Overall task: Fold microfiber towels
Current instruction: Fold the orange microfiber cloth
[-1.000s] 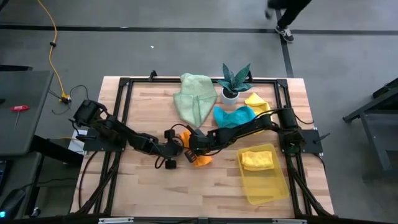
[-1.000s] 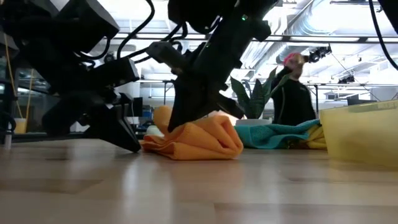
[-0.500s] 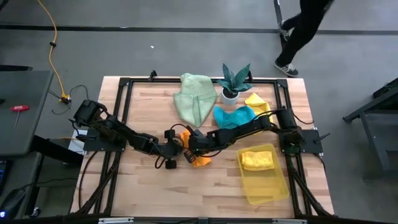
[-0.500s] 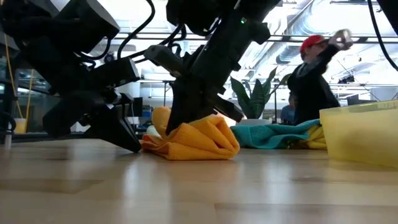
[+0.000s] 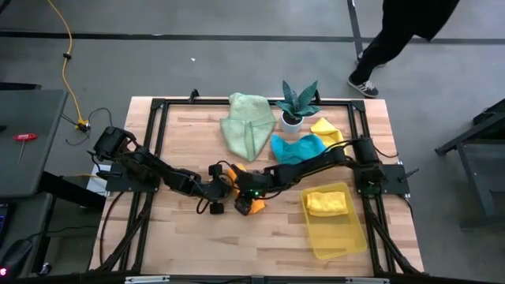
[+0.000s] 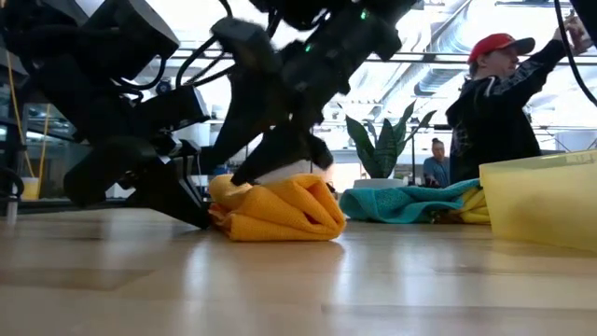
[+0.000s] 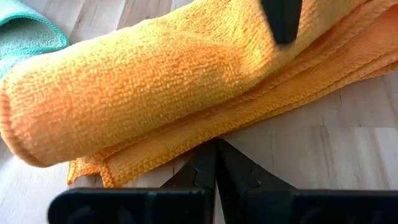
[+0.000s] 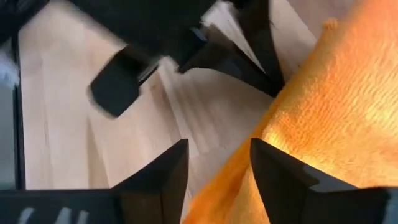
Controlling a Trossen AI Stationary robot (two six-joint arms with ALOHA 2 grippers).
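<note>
Resting shut beside orange towel (image 7: 186, 87): left gripper (image 7: 214, 163) | right gripper (image 8: 214, 168): fingers apart above it, holding nothing

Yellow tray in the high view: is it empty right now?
No. The yellow tray holds a folded yellow towel at its far end, seen from above.
</note>
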